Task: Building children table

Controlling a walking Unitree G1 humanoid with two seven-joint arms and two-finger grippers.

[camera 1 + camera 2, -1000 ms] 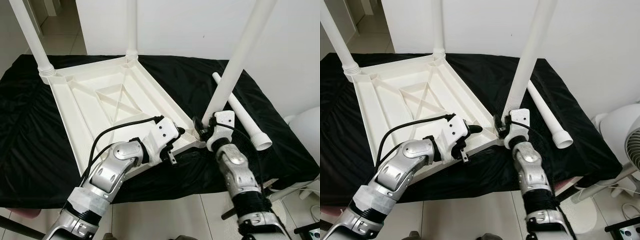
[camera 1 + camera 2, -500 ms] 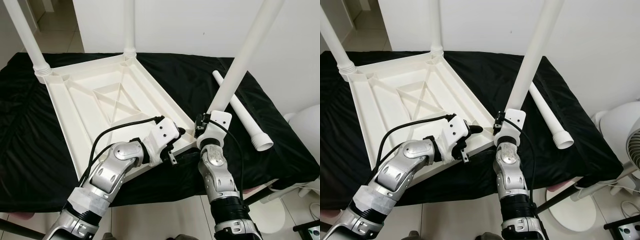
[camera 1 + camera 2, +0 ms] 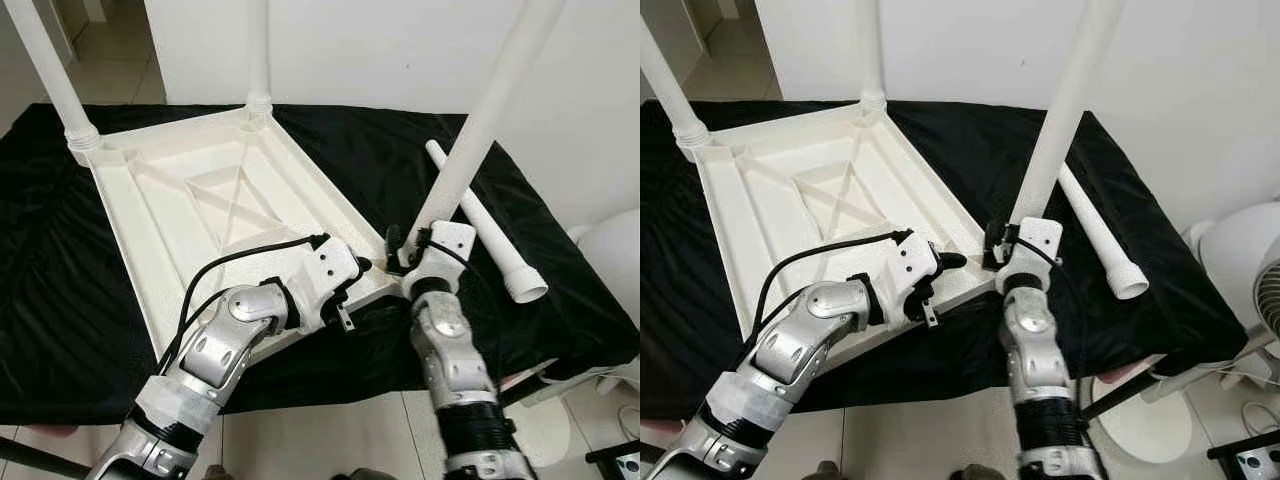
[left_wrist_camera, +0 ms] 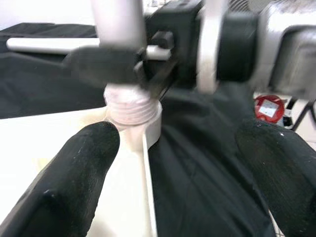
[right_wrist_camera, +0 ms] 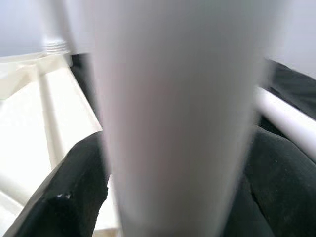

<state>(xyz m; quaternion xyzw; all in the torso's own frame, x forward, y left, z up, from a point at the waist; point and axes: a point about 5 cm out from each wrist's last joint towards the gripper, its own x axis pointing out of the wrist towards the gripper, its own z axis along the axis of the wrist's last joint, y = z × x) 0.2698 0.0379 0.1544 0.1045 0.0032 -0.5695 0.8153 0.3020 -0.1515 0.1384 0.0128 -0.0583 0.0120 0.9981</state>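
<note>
A white table top (image 3: pixel 200 200) lies upside down on a black cloth (image 3: pixel 60 300). Two white legs (image 3: pixel 45 70) (image 3: pixel 258 50) stand in its far corners. My right gripper (image 3: pixel 405 250) is open around a third leg (image 3: pixel 470 140) low down, right at the near right corner. In the right wrist view that leg (image 5: pixel 173 98) runs between the black fingers (image 5: pixel 74 197). The leg's threaded end (image 4: pixel 131 106) sits at the corner socket. My left gripper (image 3: pixel 352 285) is open, with its fingers (image 4: pixel 84 168) either side of the table's rim beside that corner. A fourth leg (image 3: pixel 480 225) lies loose on the cloth to the right.
A white wall rises behind the cloth-covered surface. A white fan (image 3: pixel 1250 260) stands at the right, past the cloth's edge. Tiled floor (image 3: pixel 330 440) shows below the cloth's near edge, under my arms.
My right forearm swung left and has come back to the right, with the gripper still around the leg at the corner. The left arm has hardly moved.
</note>
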